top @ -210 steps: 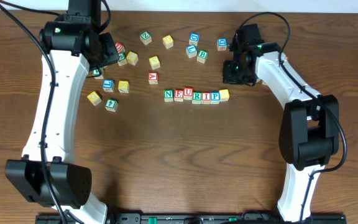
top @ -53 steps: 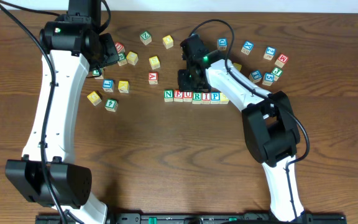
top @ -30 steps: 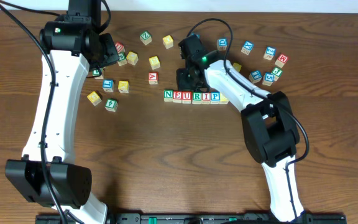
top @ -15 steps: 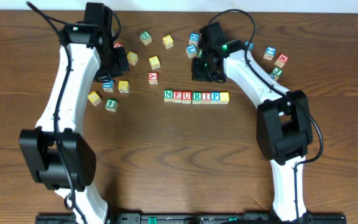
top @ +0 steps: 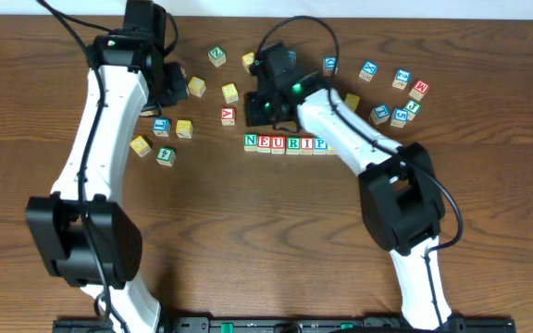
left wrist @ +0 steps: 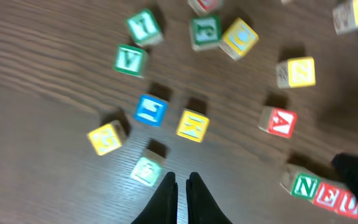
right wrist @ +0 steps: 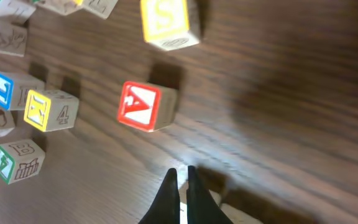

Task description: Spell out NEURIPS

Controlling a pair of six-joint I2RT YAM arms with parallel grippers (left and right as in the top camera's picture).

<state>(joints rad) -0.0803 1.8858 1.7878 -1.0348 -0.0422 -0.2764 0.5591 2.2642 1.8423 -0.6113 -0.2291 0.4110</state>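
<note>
The right tool (right wrist: 180,173), fingers pressed together on nothing, is poised over bare bench (top: 248,240) just beside a red A cube (right wrist: 143,106), with a yellow S cube (right wrist: 166,22) a little beyond it. The left tool (left wrist: 180,179) is likewise closed and empty above the loose cubes (left wrist: 166,118) scattered toward the bench's left edge.

The NEURIPS row (top: 285,143) lies in a straight line about midway between the left and right edges, nearer the far edge than the arms' bases. It reads N, E, U, R, I, P. The place after the P is covered by the right arm (top: 340,120) in the overhead view, so the last cube cannot be made out.

The word looks all but finished, and the step in hand appears to be straightening the row from its N end. The next move calls for the right arm to nudge the row straight at its N end. Should the end place prove wrong, the yellow S cube is the likely candidate, and the tool would have to open first.
</note>
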